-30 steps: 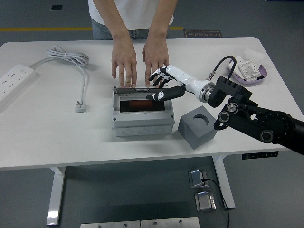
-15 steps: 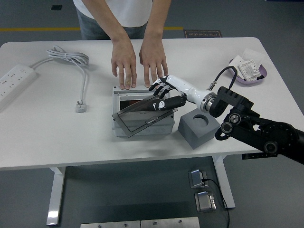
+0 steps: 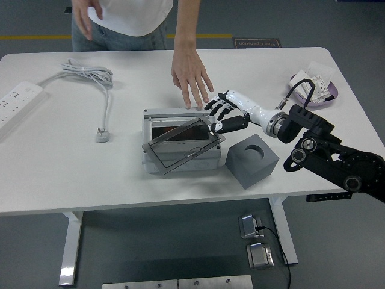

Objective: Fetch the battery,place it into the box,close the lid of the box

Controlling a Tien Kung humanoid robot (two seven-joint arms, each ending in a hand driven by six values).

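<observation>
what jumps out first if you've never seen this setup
The white and black right hand reaches in from the right to the far right corner of the grey box at the table's middle, whose clear lid lies tilted over the opening. A person's hand hovers just behind the box.

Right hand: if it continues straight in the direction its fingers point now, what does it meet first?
Probably the tilted lid of the grey box; the right hand points left at its raised edge, though depth is unclear.

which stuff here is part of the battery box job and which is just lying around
Job: grey box; its lid, partly down; right hand at the lid's edge.
Lying about: grey block; power strip; white cable; purple tray; person's hand behind the box.
</observation>
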